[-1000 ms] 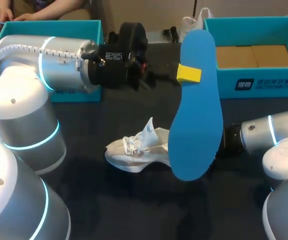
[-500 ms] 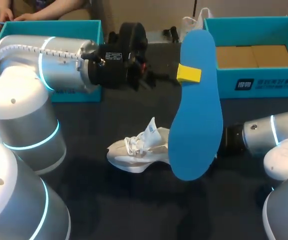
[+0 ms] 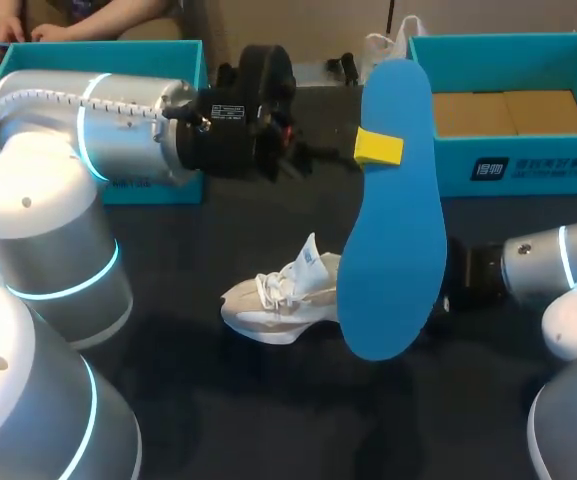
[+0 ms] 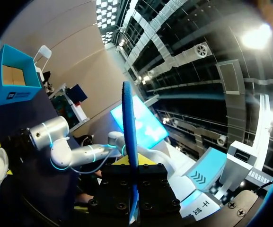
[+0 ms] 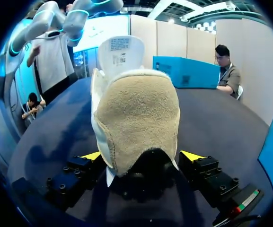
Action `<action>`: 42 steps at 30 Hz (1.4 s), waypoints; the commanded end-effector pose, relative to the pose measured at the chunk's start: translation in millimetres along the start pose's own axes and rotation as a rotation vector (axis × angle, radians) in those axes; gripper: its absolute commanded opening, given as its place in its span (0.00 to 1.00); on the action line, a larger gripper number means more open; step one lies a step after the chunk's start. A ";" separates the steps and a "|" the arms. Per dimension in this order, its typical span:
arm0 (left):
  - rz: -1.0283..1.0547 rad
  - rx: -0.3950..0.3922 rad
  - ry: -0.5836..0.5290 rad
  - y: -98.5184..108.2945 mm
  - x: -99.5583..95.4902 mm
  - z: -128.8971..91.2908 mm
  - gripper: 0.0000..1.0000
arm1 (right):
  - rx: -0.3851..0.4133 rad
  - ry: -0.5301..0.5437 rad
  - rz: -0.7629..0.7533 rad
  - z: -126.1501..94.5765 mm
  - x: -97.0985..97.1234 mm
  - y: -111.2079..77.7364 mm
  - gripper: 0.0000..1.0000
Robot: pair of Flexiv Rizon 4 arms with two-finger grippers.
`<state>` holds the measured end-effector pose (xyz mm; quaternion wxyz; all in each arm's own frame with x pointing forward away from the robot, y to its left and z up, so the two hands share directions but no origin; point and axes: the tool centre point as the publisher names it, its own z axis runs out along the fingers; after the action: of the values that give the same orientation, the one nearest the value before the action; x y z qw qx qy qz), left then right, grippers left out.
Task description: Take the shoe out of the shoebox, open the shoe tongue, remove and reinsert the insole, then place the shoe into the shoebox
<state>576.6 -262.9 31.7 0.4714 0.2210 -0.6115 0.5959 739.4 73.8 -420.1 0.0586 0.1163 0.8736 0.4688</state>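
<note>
My left gripper (image 3: 378, 147) is raised over the middle of the table, shut on a blue insole (image 3: 393, 230) that hangs upright, toe end down. In the left wrist view the insole (image 4: 129, 142) stands edge-on between the fingers of the left gripper (image 4: 132, 163). A white shoe (image 3: 283, 300) lies on the dark table with its tongue up, its heel end hidden behind the insole. The right gripper (image 5: 142, 156) is wide open, and the heel of the shoe (image 5: 136, 123) sits just at the yellow tips of its fingers. My right arm (image 3: 543, 265) comes in low from the right.
The open teal shoebox (image 3: 508, 165) with a brown floor stands at the back right. A second teal box (image 3: 98, 50) sits at the back left, behind my left arm. Dark bare tabletop lies in front of the shoe.
My right arm has drawn back to the right, and the shoe has slid a little to the right with it. The left arm and the insole have not moved.
</note>
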 end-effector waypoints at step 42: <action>0.000 0.001 -0.003 1.1 0.3 0.2 0.00 | 0.209 0.013 -0.023 -50.8 0.0 31.9 1.00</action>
<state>576.6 -262.9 31.7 0.4713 0.2210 -0.6114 0.5959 733.2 51.2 -373.7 0.0501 0.1087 0.9134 0.3891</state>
